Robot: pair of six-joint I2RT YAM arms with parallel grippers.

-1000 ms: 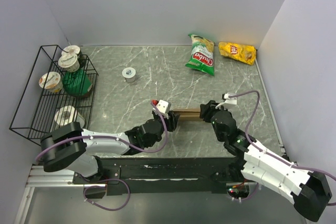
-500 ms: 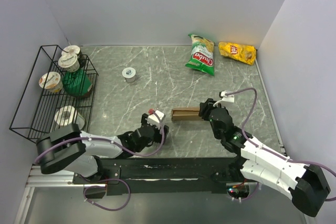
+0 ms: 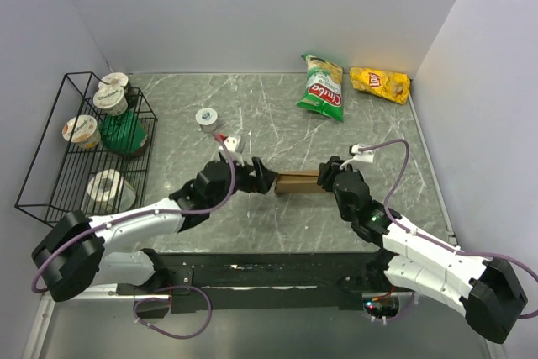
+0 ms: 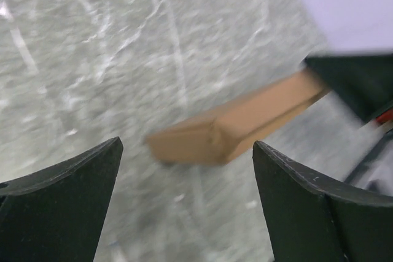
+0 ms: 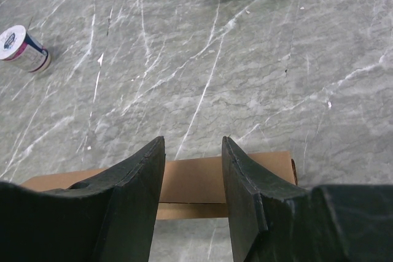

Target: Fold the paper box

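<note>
1. Two black-and-white arms reach in from the near edge of a grey marbled table [image 3: 252,136] and converge on a single brown object at mid-table.
2. Nearest the left arm's base, the left gripper [image 3: 264,178] stands with its jaws spread wide and nothing between them. It sits just beside the object's left end. Its blurred wrist view shows the left gripper [image 4: 186,145] framing that end, which is clear of both fingers [image 4: 67,188].
3. Between the two grippers lies the paper box [image 3: 296,182], a long, narrow bar of plain brown cardboard running left to right on the table top. It shows softly in the left wrist view [image 4: 233,124] and sharply in the right [image 5: 193,179].
4. At the box's right end, the right gripper [image 3: 326,176] holds its jaws about half apart. In its wrist view the right gripper [image 5: 193,142] has its tips over the box, which runs crosswise beneath both fingers and is not pinched between them. Whether the tips press on it cannot be told.
5. Farther back and to the left, well apart from the box, sits a small lidded cup [image 3: 207,118], also seen from the right wrist [image 5: 21,47].
6. Against the left wall, a black wire rack [image 3: 50,176] holds several lidded cups [image 3: 81,129].
7. Farthest away, near the back wall, a green snack bag [image 3: 322,90] lies close to a yellow snack bag [image 3: 380,83].
</note>
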